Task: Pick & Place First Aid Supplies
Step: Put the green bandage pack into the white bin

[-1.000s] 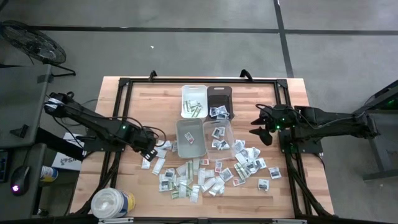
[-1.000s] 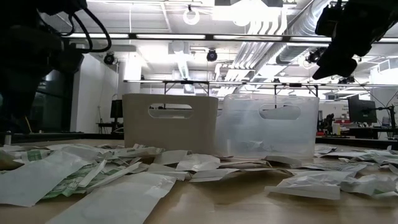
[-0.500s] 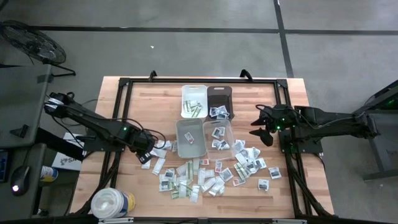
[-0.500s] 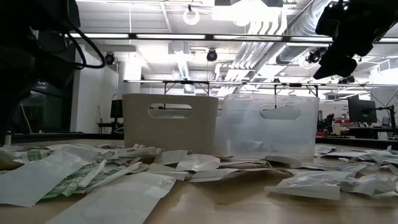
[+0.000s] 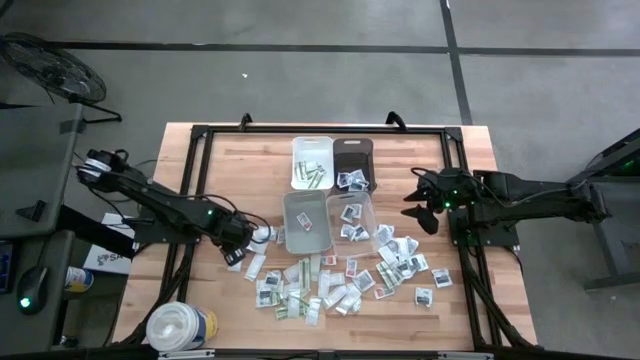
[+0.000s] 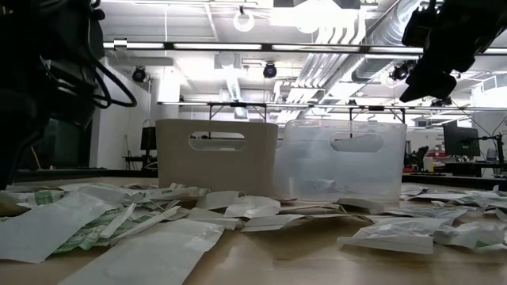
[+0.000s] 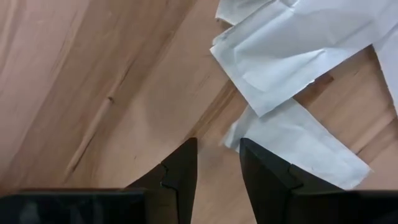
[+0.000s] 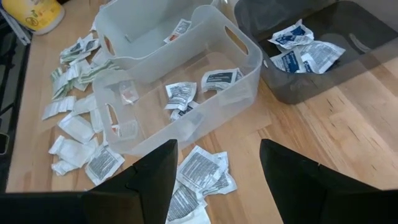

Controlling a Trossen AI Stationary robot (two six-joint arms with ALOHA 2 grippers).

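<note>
My left hand [image 7: 214,163] low over the tabletop [image 7: 93,87], fingers narrowly parted and empty, tips at a white packet [image 7: 298,140] lying flat, long axis diagonal, hand shifted slightly toward the bins since a second ago, right hand [image 5: 417,205] half open, waiting beside the clear bin [image 5: 352,218].

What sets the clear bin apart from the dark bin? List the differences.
The clear bin has see-through walls; the dark bin is smoky grey. The clear bin sits nearer the loose packets; the dark bin lies beyond it. Both hold printed white packets.
</note>
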